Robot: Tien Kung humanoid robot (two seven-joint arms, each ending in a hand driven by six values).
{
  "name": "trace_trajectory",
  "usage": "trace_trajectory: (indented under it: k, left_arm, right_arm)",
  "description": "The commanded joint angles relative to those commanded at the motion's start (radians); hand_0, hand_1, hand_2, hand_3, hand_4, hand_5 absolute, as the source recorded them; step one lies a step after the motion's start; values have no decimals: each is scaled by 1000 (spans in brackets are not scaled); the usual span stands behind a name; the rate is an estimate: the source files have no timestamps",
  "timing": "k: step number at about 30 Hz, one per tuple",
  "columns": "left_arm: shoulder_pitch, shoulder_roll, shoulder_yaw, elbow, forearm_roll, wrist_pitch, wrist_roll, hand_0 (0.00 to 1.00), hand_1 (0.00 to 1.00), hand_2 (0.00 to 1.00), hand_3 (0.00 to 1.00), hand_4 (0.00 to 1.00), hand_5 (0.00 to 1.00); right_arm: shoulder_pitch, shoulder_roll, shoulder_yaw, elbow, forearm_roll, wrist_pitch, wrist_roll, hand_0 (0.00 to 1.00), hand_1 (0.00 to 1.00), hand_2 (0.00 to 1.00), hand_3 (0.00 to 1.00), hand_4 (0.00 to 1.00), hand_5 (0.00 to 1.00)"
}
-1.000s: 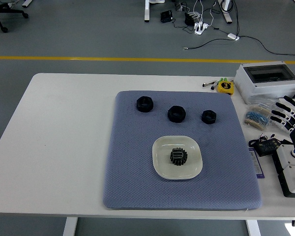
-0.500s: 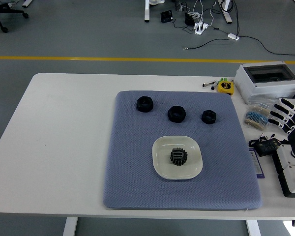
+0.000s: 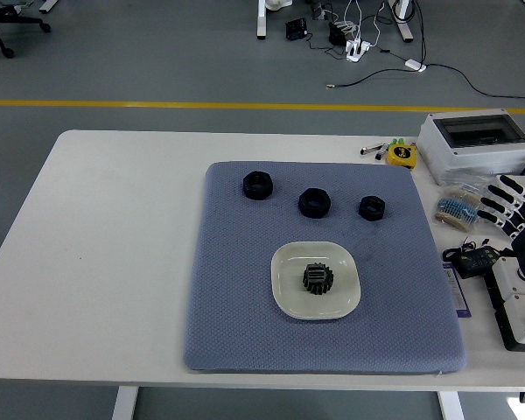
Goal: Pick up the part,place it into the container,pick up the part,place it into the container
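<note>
My right hand (image 3: pixel 510 206) hovers fingers spread, empty. Gear (image 3: pixel 318 278) sits in dish (image 3: pixel 284 297), far to its left; three nuts (image 3: pixel 314 202) beyond. I judge them rigid, heavy: pinch across the outer flats.

A dark metal gear (image 3: pixel 318 278) sits in the middle of a shallow, cream-white, rounded-square dish (image 3: pixel 288 297), ridged teeth showing on top. The dish sits on the near half of a blue-grey mat (image 3: pixel 236 289) on the bench. Three black nuts lie flat on the mat's far half in a loose row, well apart from each other and from the dish: the left nut (image 3: pixel 257 185) farthest back, the middle nut (image 3: pixel 314 202) just beyond the dish, the right nut (image 3: pixel 372 207) the smallest. All show their central holes upward.
</note>
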Motion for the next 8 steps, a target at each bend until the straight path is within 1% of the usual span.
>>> trace_trajectory:
  k: [1,2,8]
  left_arm:
    - [-1,0,2,0,-3,0,-1,712,630,714,619,716,677]
    - [-1,0,2,0,-4,1,-1,713,629,715,621,717,677]
    - [-5,0,4,0,-6,1,-2,713,629,715,621,717,677]
  right_arm:
    - [0,0,0,0,-2,0,0,692,709,767,792,998,873]
    - [0,0,1,-1,-3,0,0,792,737,774,793,998,875]
    - [2,2,1,0,-19,-6,1,792,737,774,793,998,875]
